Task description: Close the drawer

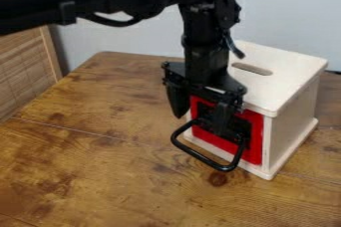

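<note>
The red-fronted drawer with a large black loop handle (pixel 254 123) sits in the pale wooden cube box (pixel 290 121), at the right of the scene. I judge it light and rigid, sliding with little friction; a push on the flat red front, near its middle, should serve better than gripping the loop. The black robot gripper (pixel 206 88) hangs before it and hides much of the front. Whether its fingers are spread or pressed together, I cannot tell, nor how far the drawer stands out.

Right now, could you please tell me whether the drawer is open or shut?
It looks shut, or nearly so: the drawer's red front sits about level with the box's pale wooden frame.
</note>
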Controlling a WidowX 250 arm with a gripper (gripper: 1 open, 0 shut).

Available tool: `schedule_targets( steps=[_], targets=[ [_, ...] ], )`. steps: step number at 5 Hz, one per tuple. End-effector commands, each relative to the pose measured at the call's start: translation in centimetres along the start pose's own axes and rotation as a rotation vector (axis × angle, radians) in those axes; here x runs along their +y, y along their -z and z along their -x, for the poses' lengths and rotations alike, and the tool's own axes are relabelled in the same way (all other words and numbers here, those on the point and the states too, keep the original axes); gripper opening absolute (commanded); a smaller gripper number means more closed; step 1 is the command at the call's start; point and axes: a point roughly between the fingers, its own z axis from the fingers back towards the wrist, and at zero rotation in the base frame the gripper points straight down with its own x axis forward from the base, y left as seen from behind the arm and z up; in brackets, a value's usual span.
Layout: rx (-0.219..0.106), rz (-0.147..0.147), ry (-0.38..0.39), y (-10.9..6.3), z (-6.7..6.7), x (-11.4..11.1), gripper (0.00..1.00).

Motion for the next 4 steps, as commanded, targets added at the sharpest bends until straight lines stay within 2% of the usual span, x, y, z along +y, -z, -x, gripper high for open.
schedule_targets(
  steps=[1,4],
  targets=[
    [-0.084,0.008,0.006,-2.9,-1.1,-0.5,1.00],
    [-0.091,0.028,0.020,-3.3,-1.8,-1.9,1.00]
  ],
)
